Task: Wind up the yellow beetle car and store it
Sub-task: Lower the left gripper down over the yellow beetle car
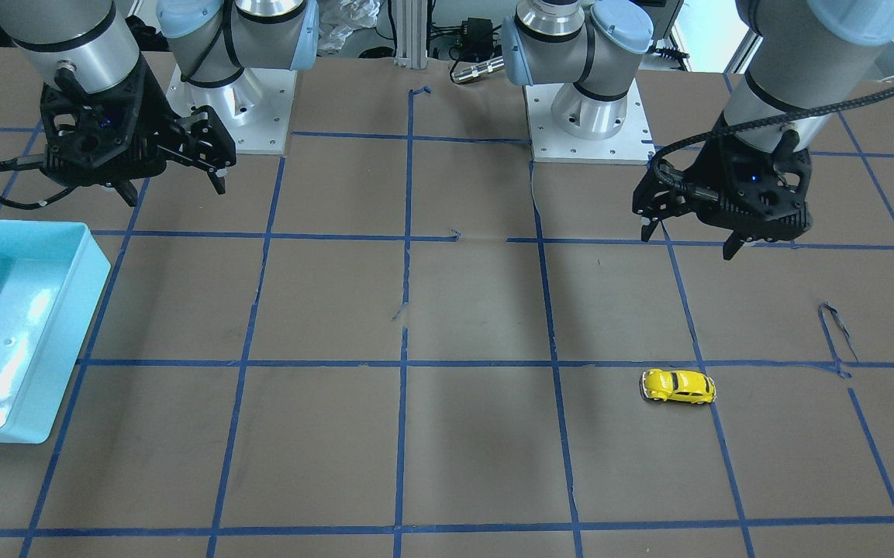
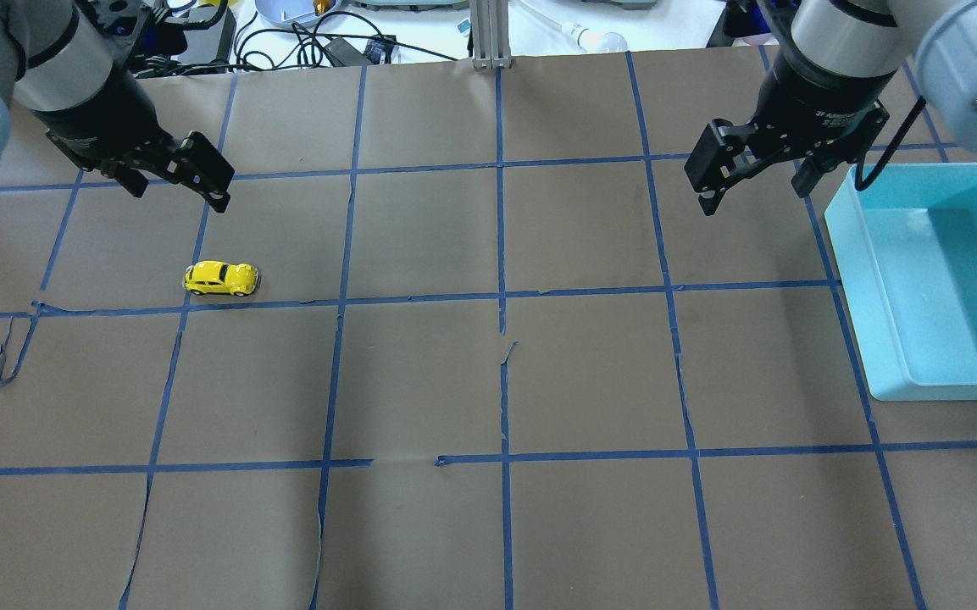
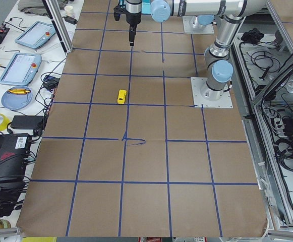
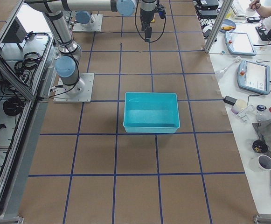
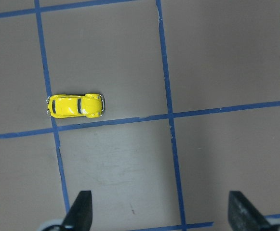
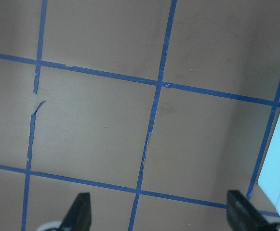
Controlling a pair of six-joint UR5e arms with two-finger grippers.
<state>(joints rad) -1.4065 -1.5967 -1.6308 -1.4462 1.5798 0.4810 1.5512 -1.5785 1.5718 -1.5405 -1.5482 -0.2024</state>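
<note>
The yellow beetle car (image 2: 220, 278) is a tiny glossy toy standing on its wheels on the brown table, beside a blue tape line on my left side. It also shows in the front view (image 1: 678, 386), the left side view (image 3: 121, 96) and the left wrist view (image 5: 75, 106). My left gripper (image 2: 176, 191) hovers above the table just beyond the car, open and holding nothing; its fingertips (image 5: 79, 211) frame bare paper. My right gripper (image 2: 755, 196) hangs open and empty over the far right part of the table, next to the bin.
A light-blue plastic bin (image 2: 848, 280) with nothing in it sits on the right part of the table; it is also in the front view (image 1: 94, 271) and the right side view (image 4: 151, 95). Brown paper with a blue tape grid covers the table. Cables and clutter lie beyond the far edge.
</note>
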